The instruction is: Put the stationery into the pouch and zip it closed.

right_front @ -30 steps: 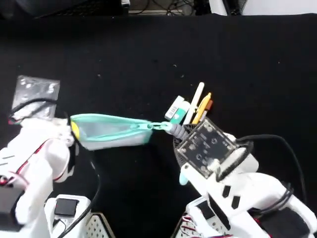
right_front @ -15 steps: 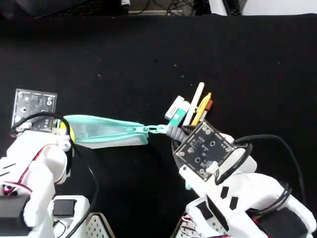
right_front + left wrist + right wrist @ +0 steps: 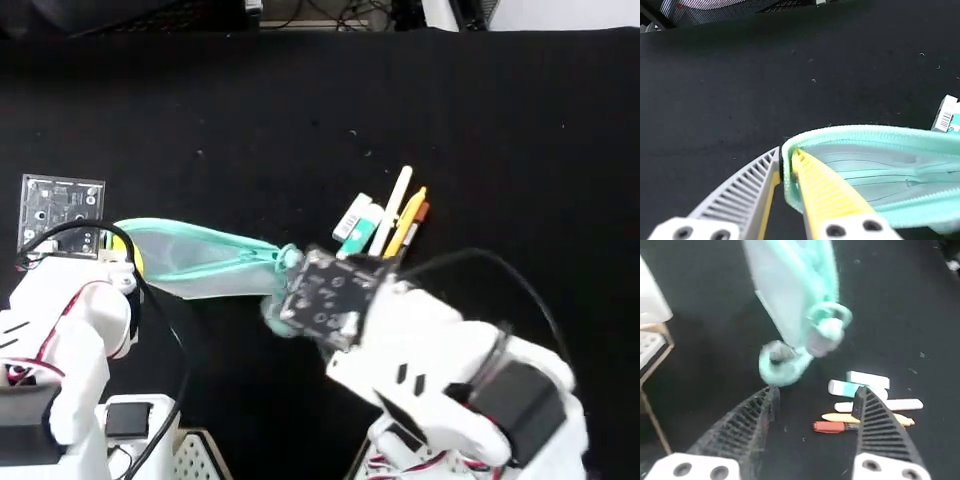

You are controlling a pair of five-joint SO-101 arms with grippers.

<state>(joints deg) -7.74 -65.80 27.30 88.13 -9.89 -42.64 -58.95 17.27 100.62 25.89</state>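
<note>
i see my left gripper clenched on one end of the teal pouch. my right gripper is spread wide near the zipper pull, grasping nothing. the stationery lies on the table just beside the pouch.

Black table, loose stationery (pens, white pieces) clustered together

I'm looking down on a table covered in black, evenly lit; pale lint dots it (mostly toward the middle); past its far edge I see dark cables; a white panel fills the far right corner.
</note>
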